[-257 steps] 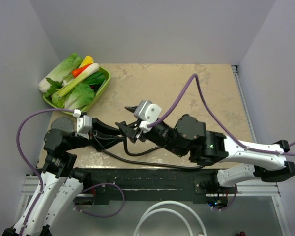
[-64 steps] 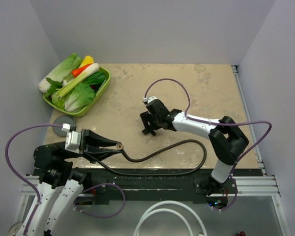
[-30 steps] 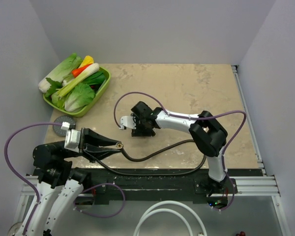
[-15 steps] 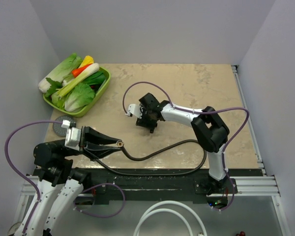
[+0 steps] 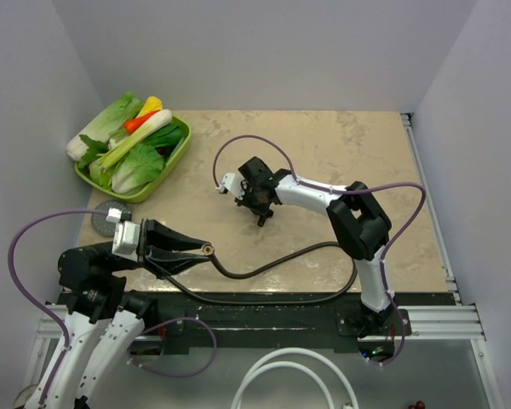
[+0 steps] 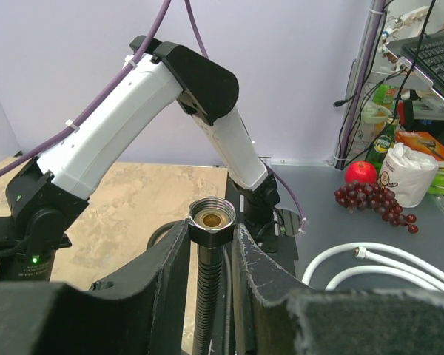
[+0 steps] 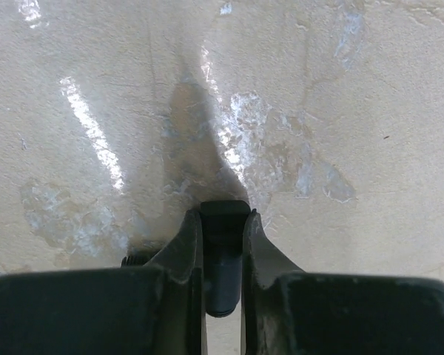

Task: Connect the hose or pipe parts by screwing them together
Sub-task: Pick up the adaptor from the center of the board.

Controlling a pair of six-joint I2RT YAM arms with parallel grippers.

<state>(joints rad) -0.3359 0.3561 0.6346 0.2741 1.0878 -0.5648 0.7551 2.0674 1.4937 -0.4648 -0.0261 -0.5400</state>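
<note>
My left gripper (image 6: pixel 212 231) is shut on the dark-brown hose (image 5: pixel 307 256) just below its end nut (image 6: pixel 212 220), which points up and open toward the camera. In the top view the left gripper (image 5: pixel 196 250) holds that nut high over the near left of the table, and the hose loops right along the front edge. My right gripper (image 5: pixel 260 213) reaches down at the table's middle, shut on the small black T-shaped fitting (image 7: pixel 224 251), which rests against the tabletop. The grey shower-head disc (image 5: pixel 108 215) lies at the left edge, partly hidden by my left arm.
A green tray (image 5: pixel 180 145) of vegetables stands at the back left. Purple robot cables arc over both arms. A thick white tube (image 5: pixel 281 375) loops below the table's front rail. Walls close in the left, back and right sides.
The right gripper swung right from beside the left hand to the fitting, then its jaws closed on it. The left gripper and hose end have shifted slightly toward the front left and up.
</note>
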